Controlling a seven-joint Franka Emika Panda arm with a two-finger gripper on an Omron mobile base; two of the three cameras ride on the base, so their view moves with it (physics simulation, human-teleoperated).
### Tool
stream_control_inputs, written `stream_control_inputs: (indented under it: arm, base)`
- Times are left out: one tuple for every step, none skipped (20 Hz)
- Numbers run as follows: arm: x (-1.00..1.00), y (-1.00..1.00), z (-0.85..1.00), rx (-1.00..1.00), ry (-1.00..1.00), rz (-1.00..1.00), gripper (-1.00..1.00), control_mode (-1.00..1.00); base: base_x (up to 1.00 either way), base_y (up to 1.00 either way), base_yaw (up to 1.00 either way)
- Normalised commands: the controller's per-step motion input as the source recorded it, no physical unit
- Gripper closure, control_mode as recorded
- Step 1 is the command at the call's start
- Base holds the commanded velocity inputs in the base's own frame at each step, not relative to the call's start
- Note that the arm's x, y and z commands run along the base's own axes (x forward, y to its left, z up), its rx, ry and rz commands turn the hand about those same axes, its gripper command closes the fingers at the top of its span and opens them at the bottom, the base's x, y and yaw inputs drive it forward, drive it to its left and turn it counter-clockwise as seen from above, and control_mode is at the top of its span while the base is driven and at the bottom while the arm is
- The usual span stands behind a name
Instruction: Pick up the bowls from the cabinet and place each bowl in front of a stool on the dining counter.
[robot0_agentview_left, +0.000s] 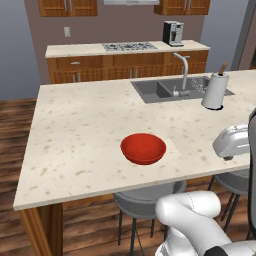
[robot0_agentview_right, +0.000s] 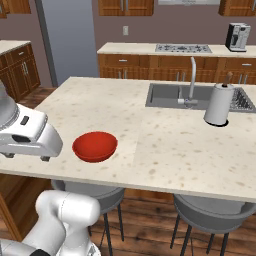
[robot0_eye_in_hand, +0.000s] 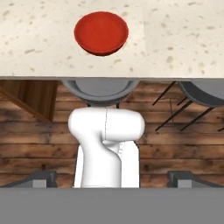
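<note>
The dining counter (robot0_agentview_left: 75, 140), the broad beige speckled island with its inset sink (robot0_agentview_left: 160, 90) and faucet (robot0_agentview_left: 182, 70), takes up most of both base views, and behind it runs a narrower counter carrying a cooktop (robot0_agentview_left: 130, 46) and a coffee machine (robot0_agentview_left: 173, 33). Two grey stools (robot0_agentview_right: 97, 195) are tucked under the near edge of the island. A white paper-towel holder (robot0_agentview_left: 215, 91) stands by the sink, well apart from the red bowl (robot0_agentview_left: 143, 148), which rests upright on the stone top near the front edge, directly above the left-hand stool. Judging from that, one bowl appears already placed in front of a stool; the place before the other stool (robot0_agentview_right: 215, 212) is bare, so another bowl, not in view, looks to be what is left to fetch from the cabinet. The gripper (robot0_eye_in_hand: 112, 180) looks down from above the counter edge, its two dark fingertips (robot0_eye_in_hand: 41, 178) set as wide apart as they go, with nothing between them and nothing touched; the red bowl lies well clear of it, near the top of the hand view.
</note>
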Motion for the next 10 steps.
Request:
stream_control_inputs:
  arm:
    - [0.10,0.00,-0.04,0.00,0.00,0.02,-1.00,-1.00]
    - [0.00,0.01,-0.06,0.00,0.00,0.00,-1.00,-1.00]
    - [0.00,0.00,0.00,0.00,0.00,0.00,-1.00,1.00]
    - [0.00,0.00,0.00,0.00,0.00,0.00,-1.00,1.00]
    - [0.00,0.00,0.00,0.00,0.00,0.00,-1.00,1.00]
    - [0.00,0.00,0.00,0.00,0.00,0.00,-1.00,1.00]
    - [0.00,0.00,0.00,0.00,0.00,0.00,-1.00,1.00]
    - [0.00,0.00,0.00,0.00,0.00,0.00,-1.00,1.00]
    - [0.00,0.00,0.00,0.00,0.00,0.00,-1.00,1.00]
    - [0.00,0.00,0.00,0.00,0.00,0.00,-1.00,1.00]
  base:
    - [0.00,0.00,0.00]
    - [0.00,0.00,0.00]
    - [0.00,0.03,0.00]
    - [0.00,0.09,0.00]
    - [0.00,0.16,0.00]
    - [-0.19,0.31,0.00]
    - [-0.49,0.61,0.00]
    - [-0.54,0.91,0.00]
    - [-0.61,1.00,0.00]
    - [-0.61,1.00,0.01]
